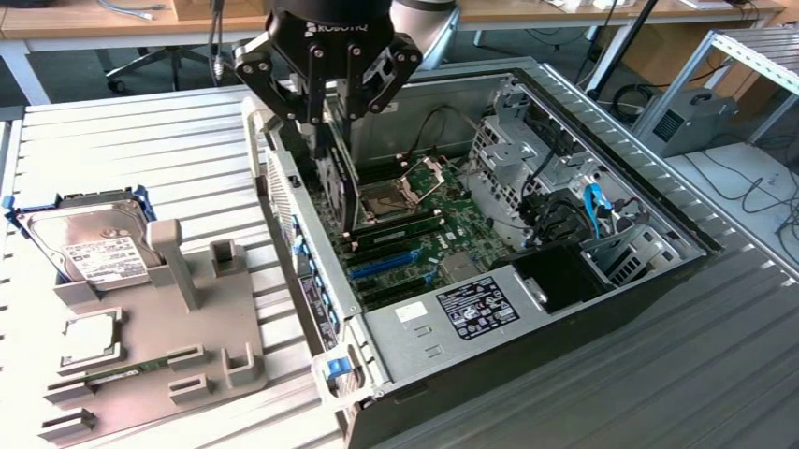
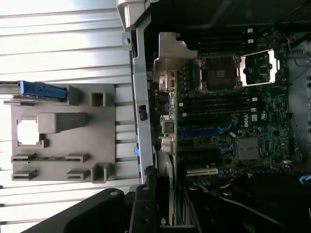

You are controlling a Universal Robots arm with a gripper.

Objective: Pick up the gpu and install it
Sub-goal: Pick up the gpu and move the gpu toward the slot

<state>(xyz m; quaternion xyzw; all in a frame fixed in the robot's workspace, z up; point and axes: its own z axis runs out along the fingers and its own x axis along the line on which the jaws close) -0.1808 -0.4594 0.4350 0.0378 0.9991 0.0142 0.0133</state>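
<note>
Pincer (image 1: 331, 117) clamped narrow on the gpu (image 1: 335, 178), which hangs edge-down inside the open case (image 1: 413, 360). In the exterior view it's at ten o'clock from the CPU socket (image 1: 387, 201), above the motherboard (image 1: 452, 234).

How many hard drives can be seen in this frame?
1: the hard drive sits in a blue bracket on the grey fixture, exterior view's left. Others may be hidden inside the computer case.

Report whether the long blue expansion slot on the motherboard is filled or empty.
Empty: the long blue slot lies bare; the gpu hangs edge-down, gripped in the tool.
</note>
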